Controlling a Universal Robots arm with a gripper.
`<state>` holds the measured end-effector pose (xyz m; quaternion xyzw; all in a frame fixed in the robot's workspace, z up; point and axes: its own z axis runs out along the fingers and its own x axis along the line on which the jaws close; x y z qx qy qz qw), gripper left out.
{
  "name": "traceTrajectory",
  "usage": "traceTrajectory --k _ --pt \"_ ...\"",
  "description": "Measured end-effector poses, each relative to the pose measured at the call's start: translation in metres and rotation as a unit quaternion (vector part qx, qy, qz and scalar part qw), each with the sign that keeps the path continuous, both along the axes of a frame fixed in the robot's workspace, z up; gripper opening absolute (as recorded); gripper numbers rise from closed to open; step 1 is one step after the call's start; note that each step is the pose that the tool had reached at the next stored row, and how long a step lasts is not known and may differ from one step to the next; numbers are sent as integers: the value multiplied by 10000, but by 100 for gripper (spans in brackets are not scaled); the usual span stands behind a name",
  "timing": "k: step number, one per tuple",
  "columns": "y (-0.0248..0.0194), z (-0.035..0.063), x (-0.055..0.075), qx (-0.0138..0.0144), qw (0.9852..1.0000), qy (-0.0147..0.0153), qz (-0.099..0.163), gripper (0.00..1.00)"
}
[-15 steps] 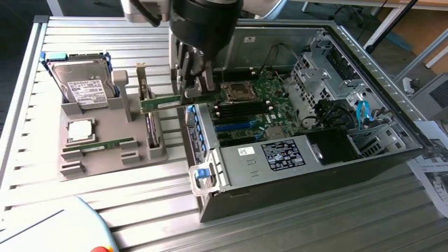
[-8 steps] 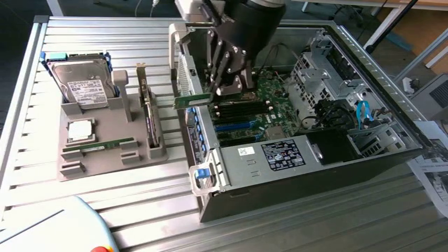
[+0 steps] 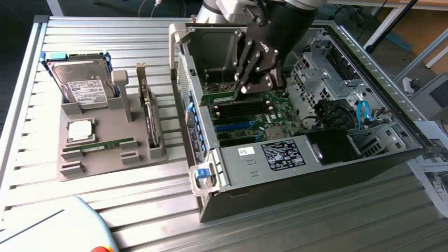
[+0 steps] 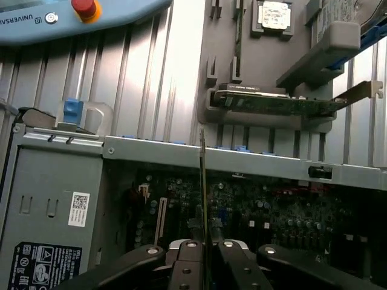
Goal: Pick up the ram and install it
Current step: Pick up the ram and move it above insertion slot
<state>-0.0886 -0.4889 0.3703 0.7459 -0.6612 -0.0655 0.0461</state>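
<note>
Ram (image 4: 202, 181) pinched edge-on in end effector (image 4: 207, 248), clamped shut on it, inside PC case (image 3: 315, 189) over mobo slots (image 3: 242, 109), kept on edge prob. so it lines up w/ a slot; not seated yet.

Ribbed metal table (image 3: 140, 205), dark floor (image 3: 10, 52) beyond.

From outside we look steeply down on the desk (image 3: 28, 105), taking in the whole open case (image 3: 315, 184) and tray (image 3: 105, 165). From the wrist we sit close behind the claw (image 4: 205, 248) and its ram (image 4: 202, 181), facing across the motherboard (image 4: 272, 205) and case wall to that tray.
</note>
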Motion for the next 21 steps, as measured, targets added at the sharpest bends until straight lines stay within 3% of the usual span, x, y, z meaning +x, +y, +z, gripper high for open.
traceTrajectory --k 21 --pt "2 -81 1055 1 9996 281 0 15"
